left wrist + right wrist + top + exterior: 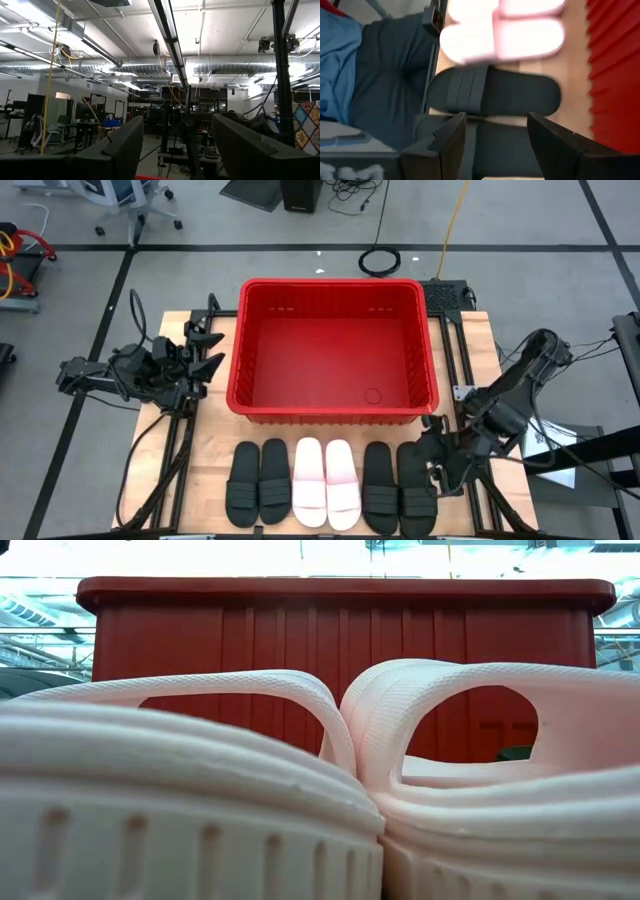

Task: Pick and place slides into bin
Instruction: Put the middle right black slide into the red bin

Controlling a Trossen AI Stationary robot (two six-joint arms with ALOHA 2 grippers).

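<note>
Room: I see grey floor with dark tape lines around the wooden table (200,450); a coiled cable (380,260) lies on the floor beyond the bin, and my left wrist view shows ceiling ducts and strip lights.
Bin: the red bin (333,412) sits at the middle of the table toward the far edge; I see no slide inside it.
Slides: I count six slides in one row along the near edge, just in front of the bin: two black slides (259,481) on the left, two white slides (325,482) in the middle touching side to side, two more black slides (397,488) on the right.
Right gripper: the right gripper (436,450) hangs right over the rightmost black slide (495,92) end of the row, its fingers spread and grasping nothing.
Left gripper: the left gripper (205,350) waits beside the bin's left wall, released, pointing toward the bin.
Edges: the row lies close to the table's near edge; bare wood shows left of the row and between row and bin.
Low view: the white pair fills it, the bin wall behind.
</note>
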